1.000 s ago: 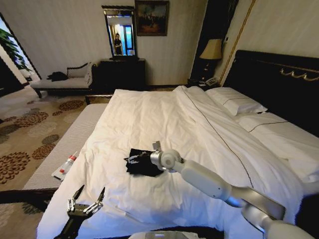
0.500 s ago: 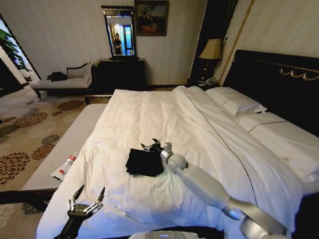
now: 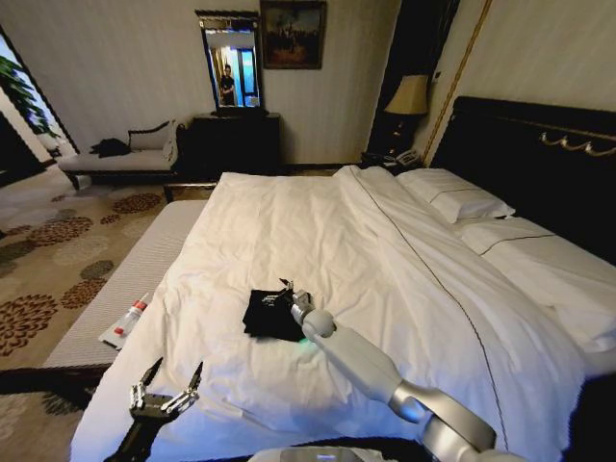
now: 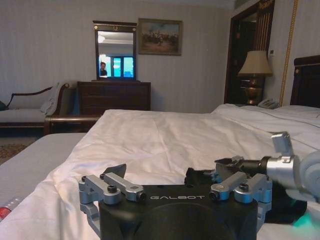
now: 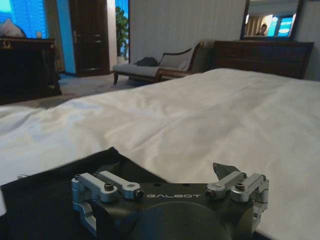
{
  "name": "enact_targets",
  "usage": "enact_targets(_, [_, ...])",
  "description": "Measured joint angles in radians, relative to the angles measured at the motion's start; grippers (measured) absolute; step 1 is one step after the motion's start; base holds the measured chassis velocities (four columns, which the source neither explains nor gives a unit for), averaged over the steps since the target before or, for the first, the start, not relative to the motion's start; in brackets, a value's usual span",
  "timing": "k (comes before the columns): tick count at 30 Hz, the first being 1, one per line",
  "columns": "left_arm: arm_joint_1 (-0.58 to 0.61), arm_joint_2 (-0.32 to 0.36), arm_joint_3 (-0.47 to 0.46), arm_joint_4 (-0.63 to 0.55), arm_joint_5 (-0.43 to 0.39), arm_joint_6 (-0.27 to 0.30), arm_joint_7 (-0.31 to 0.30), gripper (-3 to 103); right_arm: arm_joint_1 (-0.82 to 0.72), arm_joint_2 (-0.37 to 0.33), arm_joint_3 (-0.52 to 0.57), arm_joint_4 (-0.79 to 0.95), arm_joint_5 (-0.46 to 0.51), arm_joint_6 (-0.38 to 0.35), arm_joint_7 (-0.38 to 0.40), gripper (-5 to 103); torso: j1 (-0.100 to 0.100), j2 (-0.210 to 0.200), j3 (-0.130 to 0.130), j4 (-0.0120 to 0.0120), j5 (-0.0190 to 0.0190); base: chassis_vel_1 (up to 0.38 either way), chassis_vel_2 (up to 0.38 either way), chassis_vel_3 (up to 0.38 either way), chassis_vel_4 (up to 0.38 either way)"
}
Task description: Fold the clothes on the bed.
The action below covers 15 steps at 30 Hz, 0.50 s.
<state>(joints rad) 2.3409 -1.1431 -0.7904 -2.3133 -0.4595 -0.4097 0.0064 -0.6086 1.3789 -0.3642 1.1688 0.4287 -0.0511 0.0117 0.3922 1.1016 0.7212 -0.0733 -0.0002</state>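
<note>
- Pale striped wallpapered wall at the far end, carrying a dark-framed upright mirror beside a framed painting.
- Dark wooden dresser beneath the mirror.
- Pale upholstered chaise longue nearby.
- Brown floral patterned carpet.
- Unlit yellow-shaded table lamp in the corner.

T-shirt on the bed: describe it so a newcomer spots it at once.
Start at the big white bed with the dark headboard. On the near half of the duvet lies the black T-shirt, a small folded bundle with the right gripper, open, at its far edge. It is the lone dark patch on white bedding.
</note>
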Motion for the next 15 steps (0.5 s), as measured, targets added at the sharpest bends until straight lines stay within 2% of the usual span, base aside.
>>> enact_targets(8, [0.0, 0.0, 0.0, 0.0, 0.0, 0.0, 0.0, 100, 0.0, 0.034, -0.013, -0.046, -0.023, 0.021, 0.0, 100, 0.0, 0.0, 0.0, 0.0, 0.0001, 0.0, 0.0, 0.0, 0.0])
enact_targets(12, [0.0, 0.0, 0.0, 0.0, 0.0, 0.0, 0.0, 100, 0.0, 0.004, -0.008, 0.018, 0.016, 0.022, 0.013, 100, 0.0, 0.0, 0.0, 0.0001, 0.0001, 0.0, 0.0, 0.0, 0.0])
enact_targets(15, [0.0, 0.0, 0.0, 0.0, 0.0, 0.0, 0.0, 100, -0.008, -0.051, 0.024, 0.127, 0.076, 0.011, 0.031, 100, 0.0, 0.0, 0.0, 0.0001, 0.0002, 0.0, 0.0, 0.0, 0.0])
